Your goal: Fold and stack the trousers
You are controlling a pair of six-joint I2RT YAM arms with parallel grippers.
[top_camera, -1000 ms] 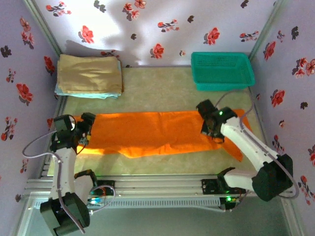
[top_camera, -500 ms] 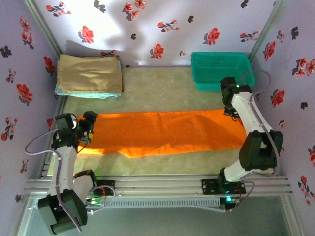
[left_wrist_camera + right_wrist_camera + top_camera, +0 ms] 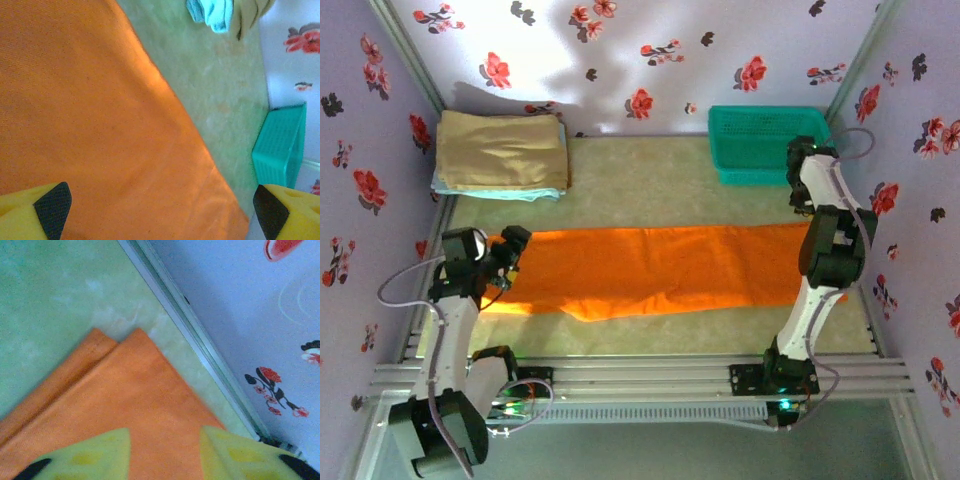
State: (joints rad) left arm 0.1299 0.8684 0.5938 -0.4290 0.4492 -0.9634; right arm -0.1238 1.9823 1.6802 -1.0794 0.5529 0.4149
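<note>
A teal basket (image 3: 772, 142) is set by the back wall, just beyond the right gripper (image 3: 165, 465) and well apart from the left gripper (image 3: 160, 210), across to its right. Beyond the left gripper, in the far left corner, a folded tan cloth (image 3: 500, 150) is laid on a folded light blue cloth (image 3: 500, 192), whose edge is left showing at the near side. A mottled green mat (image 3: 650, 180) is spread beneath both grippers. Pale walls (image 3: 620, 50) printed with red and dark flowers are stood on three sides, and a metal strip (image 3: 190, 335) is seen at the wall's foot just right of the right gripper. A metal rail (image 3: 640, 375) is fixed nearer than both grippers.
</note>
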